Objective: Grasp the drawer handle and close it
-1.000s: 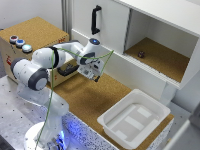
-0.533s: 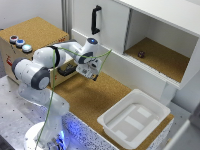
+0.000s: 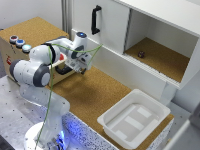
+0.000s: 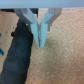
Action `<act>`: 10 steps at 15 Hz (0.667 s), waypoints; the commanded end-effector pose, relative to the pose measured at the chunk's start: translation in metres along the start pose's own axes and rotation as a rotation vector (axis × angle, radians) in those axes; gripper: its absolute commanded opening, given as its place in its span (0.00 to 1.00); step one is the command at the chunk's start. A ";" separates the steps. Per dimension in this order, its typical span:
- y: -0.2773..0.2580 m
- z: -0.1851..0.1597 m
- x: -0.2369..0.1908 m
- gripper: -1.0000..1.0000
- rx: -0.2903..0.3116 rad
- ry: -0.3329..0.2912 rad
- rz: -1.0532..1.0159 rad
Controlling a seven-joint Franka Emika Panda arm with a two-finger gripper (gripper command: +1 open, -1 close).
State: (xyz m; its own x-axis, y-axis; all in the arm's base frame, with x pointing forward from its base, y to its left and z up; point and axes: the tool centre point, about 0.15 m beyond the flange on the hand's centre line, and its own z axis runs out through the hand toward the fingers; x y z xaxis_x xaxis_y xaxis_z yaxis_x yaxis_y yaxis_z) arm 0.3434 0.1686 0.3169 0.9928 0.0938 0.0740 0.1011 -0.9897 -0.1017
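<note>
The tan wooden box [image 3: 15, 55] with coloured round buttons [image 3: 20, 43] stands at the exterior view's left. Its light tan drawer front [image 3: 62, 68] sticks out toward the cork mat and is partly hidden by my arm. I can make out the black drawer handle against the tan front. My gripper [image 3: 80, 68] hangs just to the exterior view's right of the drawer front. In the wrist view the fingers [image 4: 36, 31] are pressed together with nothing between them, and a blurred dark shape, the drawer [image 4: 15, 56] handle, lies beside the gripper [image 4: 40, 40].
A large white cabinet [image 3: 115, 35] with a long black vertical handle [image 3: 94, 20] and an open cork-lined shelf [image 3: 155, 57] stands behind. A white plastic tray [image 3: 134, 119] sits on the cork mat [image 3: 95, 95] at the front right. The robot base [image 3: 45, 135] is at the front left.
My gripper has moved toward the exterior view's left, closer to the drawer front. The drawer and the box look unmoved.
</note>
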 end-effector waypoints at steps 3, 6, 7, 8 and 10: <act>-0.080 0.013 -0.005 0.00 0.019 -0.020 -0.007; -0.099 0.011 -0.003 0.00 0.060 -0.002 -0.026; -0.108 0.010 -0.002 0.00 0.063 0.001 -0.040; -0.117 0.009 -0.002 0.00 0.069 0.006 -0.055; -0.137 0.011 -0.003 0.00 0.076 0.003 -0.096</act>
State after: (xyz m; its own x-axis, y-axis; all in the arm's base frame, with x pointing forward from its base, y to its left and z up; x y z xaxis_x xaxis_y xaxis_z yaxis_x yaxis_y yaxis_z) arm 0.3217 0.2512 0.3207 0.9832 0.1413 0.1153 0.1607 -0.9703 -0.1811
